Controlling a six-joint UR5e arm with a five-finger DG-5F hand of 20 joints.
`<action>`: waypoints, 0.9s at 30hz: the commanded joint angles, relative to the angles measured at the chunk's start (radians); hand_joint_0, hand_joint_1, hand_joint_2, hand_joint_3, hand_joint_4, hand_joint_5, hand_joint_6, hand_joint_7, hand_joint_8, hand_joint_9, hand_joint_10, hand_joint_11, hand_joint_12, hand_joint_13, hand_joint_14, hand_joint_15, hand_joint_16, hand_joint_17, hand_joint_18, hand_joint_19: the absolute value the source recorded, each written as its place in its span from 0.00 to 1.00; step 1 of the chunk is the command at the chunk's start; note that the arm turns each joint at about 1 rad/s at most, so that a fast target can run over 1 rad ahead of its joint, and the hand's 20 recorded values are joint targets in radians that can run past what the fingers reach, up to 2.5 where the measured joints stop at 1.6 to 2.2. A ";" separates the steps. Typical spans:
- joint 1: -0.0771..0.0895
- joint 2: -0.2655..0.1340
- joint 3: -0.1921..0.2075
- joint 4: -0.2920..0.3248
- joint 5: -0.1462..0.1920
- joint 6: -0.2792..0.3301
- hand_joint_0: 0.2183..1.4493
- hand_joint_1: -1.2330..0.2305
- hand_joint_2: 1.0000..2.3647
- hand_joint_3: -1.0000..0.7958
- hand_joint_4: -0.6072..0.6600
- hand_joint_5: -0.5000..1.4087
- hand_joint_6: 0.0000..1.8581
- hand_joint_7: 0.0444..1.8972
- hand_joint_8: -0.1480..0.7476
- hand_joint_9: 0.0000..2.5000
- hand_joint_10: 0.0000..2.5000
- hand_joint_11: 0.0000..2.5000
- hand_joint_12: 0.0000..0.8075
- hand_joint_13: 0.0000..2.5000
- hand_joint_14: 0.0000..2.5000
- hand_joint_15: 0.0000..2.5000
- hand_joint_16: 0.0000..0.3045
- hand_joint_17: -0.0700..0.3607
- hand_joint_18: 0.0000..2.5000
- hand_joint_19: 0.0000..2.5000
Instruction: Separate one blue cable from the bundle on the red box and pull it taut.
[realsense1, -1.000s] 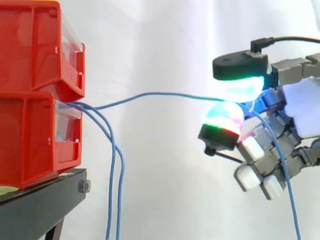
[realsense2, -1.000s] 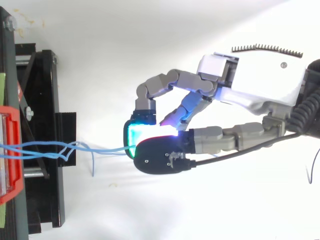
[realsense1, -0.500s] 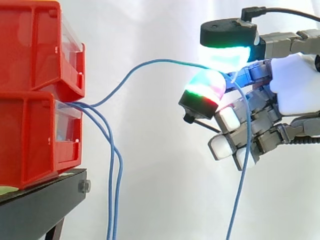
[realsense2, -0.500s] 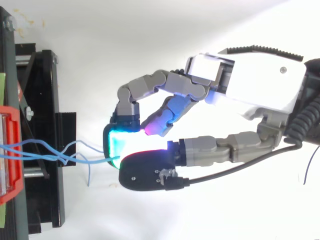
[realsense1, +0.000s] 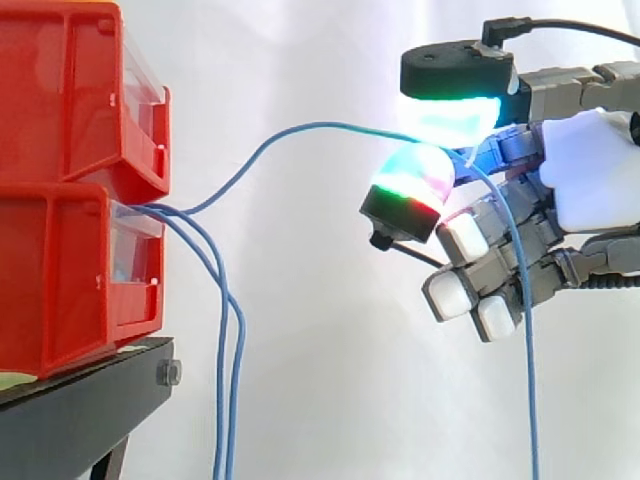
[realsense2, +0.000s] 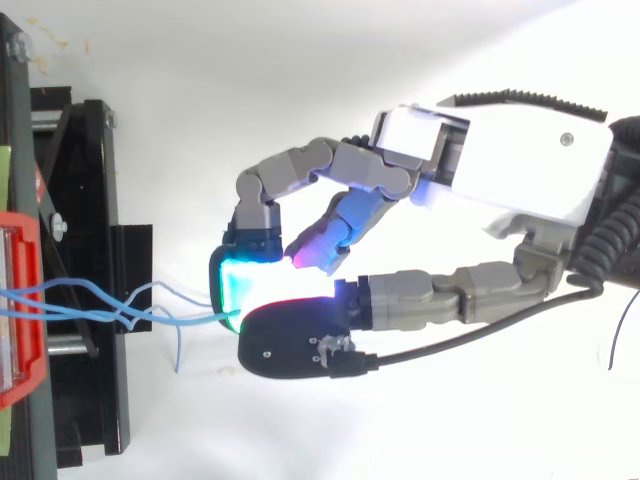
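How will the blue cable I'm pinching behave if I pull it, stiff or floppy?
Likely floppy: the blue cable arcs slackly from the red bin to the hand, its tail hanging straight down. Probably light; being thin, it may slip between the pads.

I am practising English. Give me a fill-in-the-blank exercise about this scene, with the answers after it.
The hand pinches one ___ cable. This cable comes from the ___ red bin. It runs in a curve, so it is not yet ___. Two other cables hang ___ from the bin.
Answers: blue; lower; taut; down.
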 joint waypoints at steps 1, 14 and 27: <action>0.000 0.000 0.001 0.000 0.000 0.000 0.27 0.36 0.05 0.69 0.55 0.19 0.45 0.63 0.61 0.46 0.01 0.23 0.52 0.39 0.01 0.17 0.24 0.54 0.33 0.25; 0.000 0.000 0.000 0.000 0.000 0.000 0.26 0.37 0.09 0.68 0.55 0.20 0.45 0.63 0.61 0.48 0.01 0.23 0.52 0.41 0.00 0.18 0.24 0.55 0.35 0.25; 0.000 0.000 0.000 0.000 0.000 0.000 0.26 0.37 0.09 0.67 0.56 0.19 0.45 0.62 0.61 0.48 0.01 0.23 0.53 0.42 0.00 0.18 0.24 0.55 0.35 0.25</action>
